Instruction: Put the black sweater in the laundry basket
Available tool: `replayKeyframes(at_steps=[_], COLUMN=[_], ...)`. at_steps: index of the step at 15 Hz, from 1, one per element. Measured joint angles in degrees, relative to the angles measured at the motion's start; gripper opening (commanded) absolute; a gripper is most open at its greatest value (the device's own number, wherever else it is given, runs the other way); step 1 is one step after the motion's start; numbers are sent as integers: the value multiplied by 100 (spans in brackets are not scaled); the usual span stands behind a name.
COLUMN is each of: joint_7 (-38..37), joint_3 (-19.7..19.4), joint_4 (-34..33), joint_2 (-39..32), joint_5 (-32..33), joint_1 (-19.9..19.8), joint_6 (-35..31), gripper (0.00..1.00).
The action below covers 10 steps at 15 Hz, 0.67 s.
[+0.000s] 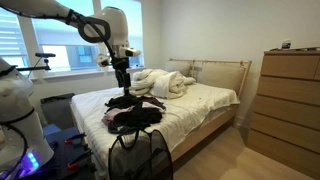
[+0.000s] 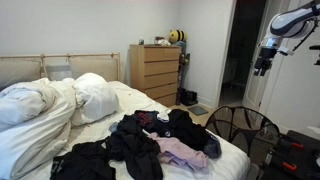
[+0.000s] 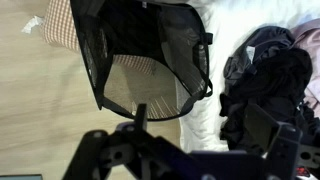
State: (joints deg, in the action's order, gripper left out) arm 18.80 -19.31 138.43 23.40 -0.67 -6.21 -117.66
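Gripper [image 2: 265,62]: we see it hanging in the air above the basket [image 2: 242,130], clear of the rim. In the wrist view its two dark fingers [image 3: 95,152] stand wide apart at the lower edge with nothing between them, so we read it as spread and empty. The fingers are blurred and partly cut off.
Basket: black mesh, upright with its mouth up, on the floor [image 3: 40,95]. In the wrist view we look down into it [image 3: 150,55] and pale floor shows through the mesh. Its foot is cut off in both exterior views.
Sweater [image 3: 265,90]: on the bed [image 1: 200,100], just beside the basket, in the pile [image 2: 160,140]. Several black pieces lie tangled there, and we cannot say for sure which one it is or where its edges run.
Pile: dark clothes with a pinkish piece among them, on the part of the bed nearest the basket. In the wrist view the frame's right edge cuts it off.
Duvet [image 2: 40,105]: white and bunched, at the end of the bed far from the basket.
Dresser [image 1: 292,95]: wooden, well apart from the basket, beyond the bed. We cannot make out the small things on top.
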Motion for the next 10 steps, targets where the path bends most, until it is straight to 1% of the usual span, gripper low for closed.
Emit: replayKeyframes(at_steps=[8,10], joint_7=[0,-3], joint_3=[10,118], joint_4=[2,6], joint_2=[0,-23], joint_5=[-6,-9], joint_1=[-8,1], joint_6=[0,0], gripper=[100,100])
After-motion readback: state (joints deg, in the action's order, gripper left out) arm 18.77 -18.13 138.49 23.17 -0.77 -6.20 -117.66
